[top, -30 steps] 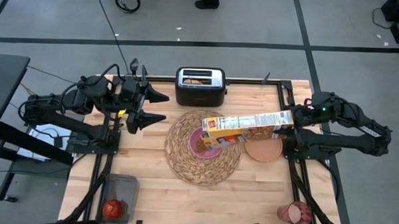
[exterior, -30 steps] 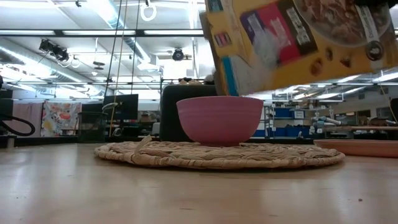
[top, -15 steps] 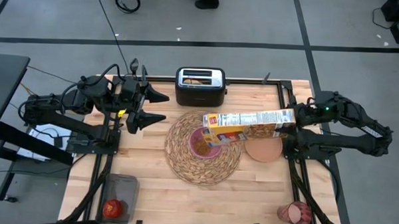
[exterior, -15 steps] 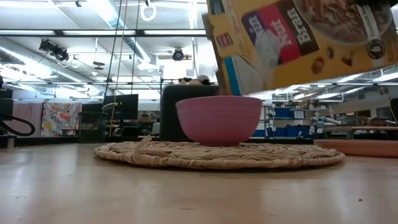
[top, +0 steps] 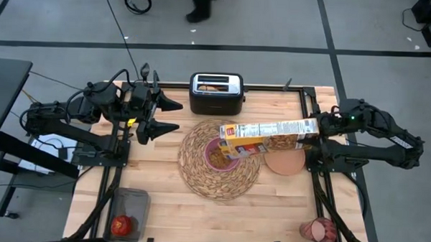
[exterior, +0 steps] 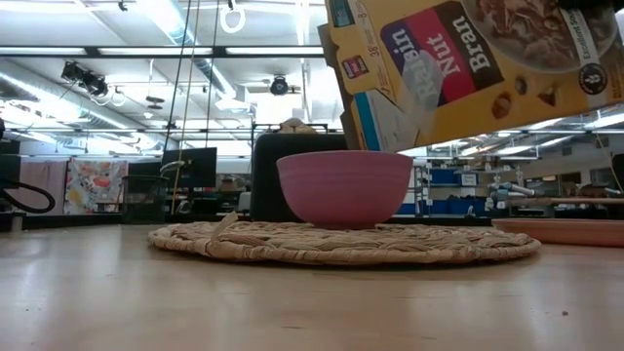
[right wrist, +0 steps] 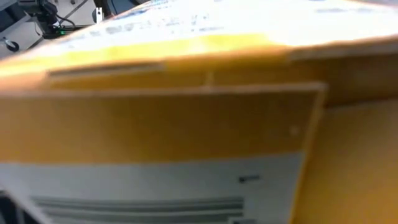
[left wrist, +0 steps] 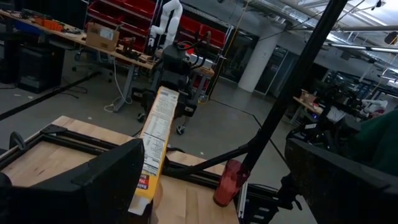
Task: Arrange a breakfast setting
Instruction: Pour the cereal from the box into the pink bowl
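At the near edge of the table the red apple (top: 122, 224) lies at the left corner and the translucent pink tumbler (top: 318, 230) at the right corner, both not yet placed. Farther in, the small pink bowl (top: 220, 154) sits on the woven straw placemat (top: 199, 176), with the salmon-brown plate (top: 289, 162) just right of it. The right gripper (top: 320, 127) is clamped on the yellow cereal box (top: 269, 134), tipped over the bowl. Compared with a second ago, the box has turned slightly more, so pouring seems to continue. Far left, the left gripper (top: 162, 115) waits, spread wide, unchanged.

Dark jointed arms (top: 72, 114), black cables
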Robot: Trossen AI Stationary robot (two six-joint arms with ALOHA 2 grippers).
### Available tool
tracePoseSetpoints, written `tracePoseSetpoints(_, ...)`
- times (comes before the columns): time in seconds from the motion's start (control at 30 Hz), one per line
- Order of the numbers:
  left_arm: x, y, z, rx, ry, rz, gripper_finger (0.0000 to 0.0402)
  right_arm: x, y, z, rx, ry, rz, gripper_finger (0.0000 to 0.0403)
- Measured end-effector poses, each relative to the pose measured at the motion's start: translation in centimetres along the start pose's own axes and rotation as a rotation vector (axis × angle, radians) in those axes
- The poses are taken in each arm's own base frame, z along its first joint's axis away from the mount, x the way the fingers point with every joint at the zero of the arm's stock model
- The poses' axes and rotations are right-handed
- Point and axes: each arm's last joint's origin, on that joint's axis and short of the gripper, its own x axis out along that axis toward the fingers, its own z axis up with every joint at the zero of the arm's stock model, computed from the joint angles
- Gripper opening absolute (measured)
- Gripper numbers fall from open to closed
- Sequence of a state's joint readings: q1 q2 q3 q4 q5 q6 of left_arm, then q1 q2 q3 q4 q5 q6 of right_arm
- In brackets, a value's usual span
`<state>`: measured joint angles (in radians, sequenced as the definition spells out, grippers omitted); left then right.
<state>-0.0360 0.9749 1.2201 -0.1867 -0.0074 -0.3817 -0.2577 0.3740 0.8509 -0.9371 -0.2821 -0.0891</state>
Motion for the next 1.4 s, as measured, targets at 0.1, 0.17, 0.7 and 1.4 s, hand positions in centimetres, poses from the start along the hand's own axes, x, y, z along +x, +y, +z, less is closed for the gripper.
tracePoseSetpoints(0.1,0.0,0.0,0.0,0.0,0.0,0.0,0.0394,0.0,0.0,0.0,0.0,-0.001,0.0,0.0248)
tracePoseSetpoints(0.17,0.0,0.0,0.0,0.0,0.0,0.0,0.0394,0.0,0.0,0.0,0.001,-0.003,0.005,0.0248)
tracePoseSetpoints(0.7,0.0,0.0,0.0,0.0,-0.001,0.0,0.0394,0.0,0.0,-0.4,-0.005,0.035,-0.001,0.0248)
tracePoseSetpoints(1.4,0.0,0.0,0.0,-0.001,-0.002,-0.001,0.0394,0.0,0.0,0.2,-0.013,-0.017,-0.002,0.0248)
